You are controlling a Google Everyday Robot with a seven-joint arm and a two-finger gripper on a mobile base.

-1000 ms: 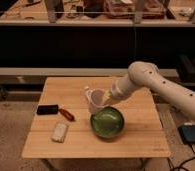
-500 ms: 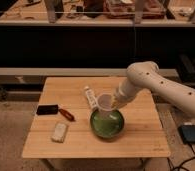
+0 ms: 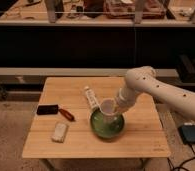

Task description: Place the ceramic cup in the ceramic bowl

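Since half a second ago the arm has carried the ceramic cup (image 3: 107,106) down and toward the lower middle of the frame, so it now sits over the ceramic bowl (image 3: 107,125) rather than up beside it. From my end, the gripper (image 3: 116,106) is right of the cup at the centre of the frame, just above the bowl's far rim, and is starting to open at the cup's right side; the cup is tilted, its pale mouth facing up and left. I can't tell whether its base is touching the green inside yet.

I judge this as the release stage of the placement. Next I'd want the cup settled upright on the bowl's floor as the claw lets go, then a straight lift so the fingers don't drag the rim.

On the wooden table (image 3: 141,140), a white tube (image 3: 91,96) lies just beside the bowl's upper-left edge, a black device (image 3: 47,109) and a red-handled tool (image 3: 66,114) sit to the left, and a whitish block (image 3: 59,132) lies lower left.
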